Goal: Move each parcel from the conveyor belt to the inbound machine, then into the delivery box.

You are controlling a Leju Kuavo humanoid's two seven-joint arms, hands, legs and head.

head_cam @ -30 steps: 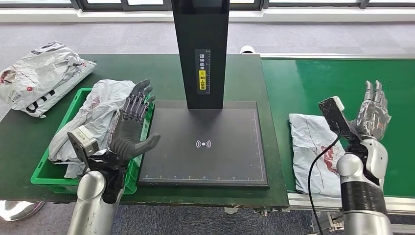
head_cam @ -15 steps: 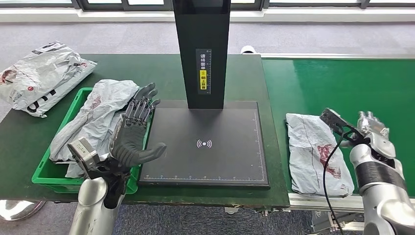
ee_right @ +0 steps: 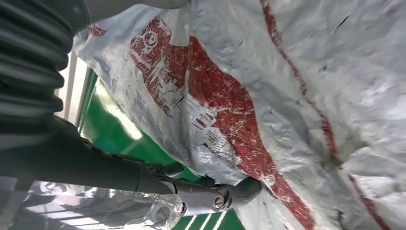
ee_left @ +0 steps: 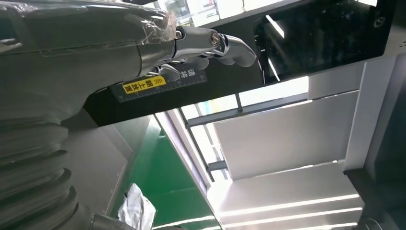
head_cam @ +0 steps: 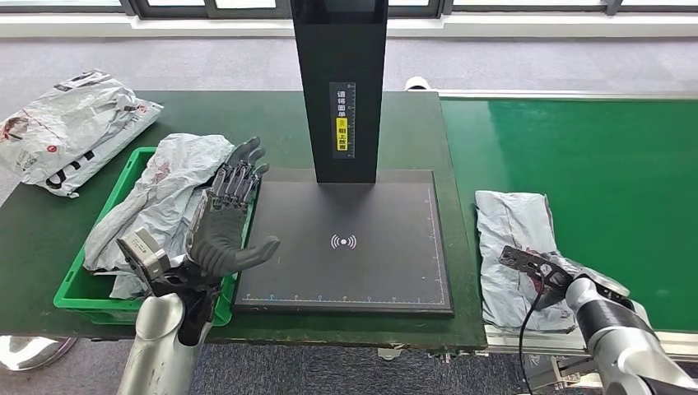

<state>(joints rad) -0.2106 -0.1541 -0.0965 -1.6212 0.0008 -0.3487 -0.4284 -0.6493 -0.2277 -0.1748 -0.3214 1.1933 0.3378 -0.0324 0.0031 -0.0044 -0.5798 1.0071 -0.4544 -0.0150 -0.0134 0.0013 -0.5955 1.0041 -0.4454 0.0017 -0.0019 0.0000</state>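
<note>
A crumpled grey parcel [head_cam: 512, 239] with red print lies on the green conveyor belt [head_cam: 601, 156], near its front left corner. My right hand [head_cam: 579, 278] is low over the parcel's near right edge. In the right wrist view its thumb [ee_right: 210, 199] lies stretched out against the parcel [ee_right: 287, 96], pinching nothing. My left hand [head_cam: 230, 214] is raised and open with fingers spread, above the seam between the green delivery box [head_cam: 78, 288] and the black scanner pad [head_cam: 346, 271]. A grey parcel [head_cam: 165, 189] lies in the box.
The inbound machine's black column [head_cam: 339, 82] rises at the back of the pad. Another grey parcel [head_cam: 70, 123] lies on the dark green table [head_cam: 247, 115] at the far left. A black cable [head_cam: 527, 329] hangs from my right wrist.
My right arm has swung down from a raised position until the hand is on the conveyor parcel. The parcel has drifted slightly left. My left hand has barely moved.
</note>
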